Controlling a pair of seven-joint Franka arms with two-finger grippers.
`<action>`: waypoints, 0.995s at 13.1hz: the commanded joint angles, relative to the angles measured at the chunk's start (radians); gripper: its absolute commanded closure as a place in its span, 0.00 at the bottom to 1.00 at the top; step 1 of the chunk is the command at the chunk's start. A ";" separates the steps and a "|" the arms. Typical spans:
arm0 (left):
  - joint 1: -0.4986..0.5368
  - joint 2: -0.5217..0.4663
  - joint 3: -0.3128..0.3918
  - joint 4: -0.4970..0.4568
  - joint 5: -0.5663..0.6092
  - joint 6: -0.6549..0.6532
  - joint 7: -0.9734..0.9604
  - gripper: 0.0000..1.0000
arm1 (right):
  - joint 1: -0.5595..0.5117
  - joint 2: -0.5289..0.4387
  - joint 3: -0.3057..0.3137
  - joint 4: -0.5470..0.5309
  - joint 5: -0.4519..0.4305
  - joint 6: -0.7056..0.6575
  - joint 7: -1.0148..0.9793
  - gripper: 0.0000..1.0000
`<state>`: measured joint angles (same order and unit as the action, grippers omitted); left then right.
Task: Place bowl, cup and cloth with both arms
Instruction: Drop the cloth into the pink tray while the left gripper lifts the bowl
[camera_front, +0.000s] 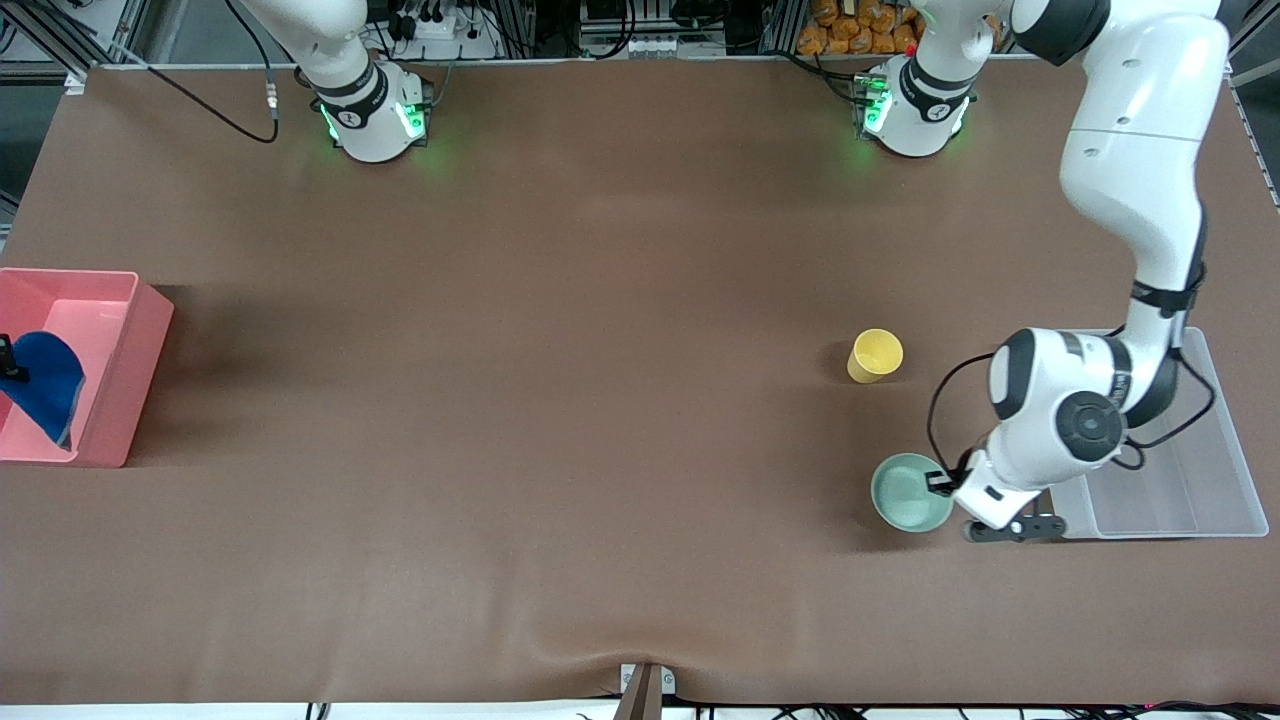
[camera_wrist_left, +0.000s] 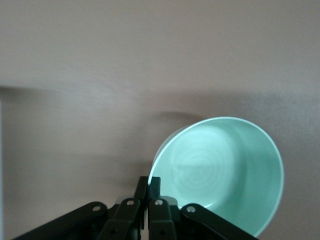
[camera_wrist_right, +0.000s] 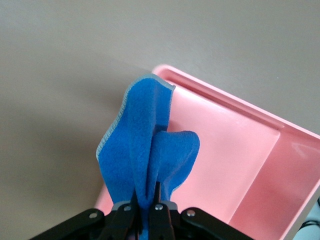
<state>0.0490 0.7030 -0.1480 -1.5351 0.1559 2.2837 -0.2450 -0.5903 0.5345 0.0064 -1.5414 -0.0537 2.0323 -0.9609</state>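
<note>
My left gripper (camera_front: 941, 482) is shut on the rim of the mint-green bowl (camera_front: 906, 491), beside the clear tray and low over the table. In the left wrist view the fingers (camera_wrist_left: 155, 186) pinch the bowl's (camera_wrist_left: 225, 170) rim, and the bowl tilts. The yellow cup (camera_front: 875, 355) stands upright on the table, farther from the front camera than the bowl. My right gripper (camera_front: 9, 368) is shut on the blue cloth (camera_front: 45, 385), which hangs over the pink bin. In the right wrist view the cloth (camera_wrist_right: 142, 145) hangs from the gripper (camera_wrist_right: 146, 200).
A pink bin (camera_front: 130, 345) stands at the right arm's end of the table and also shows in the right wrist view (camera_wrist_right: 245, 150). A clear shallow tray (camera_front: 1195, 490) lies at the left arm's end, partly under the left arm. Brown mat covers the table.
</note>
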 joint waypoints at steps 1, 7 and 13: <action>0.031 -0.147 -0.007 -0.027 0.022 -0.143 0.033 1.00 | -0.048 0.084 0.018 0.027 0.020 0.075 -0.093 1.00; 0.181 -0.312 -0.010 -0.028 0.014 -0.334 0.370 1.00 | -0.037 0.058 0.023 0.044 0.020 0.028 -0.113 0.00; 0.423 -0.281 -0.010 -0.030 -0.041 -0.380 0.814 1.00 | 0.113 -0.074 0.063 0.096 0.038 -0.306 0.184 0.00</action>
<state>0.4175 0.4085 -0.1446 -1.5568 0.1459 1.9093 0.4645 -0.5435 0.5005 0.0694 -1.4302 -0.0207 1.7515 -0.8865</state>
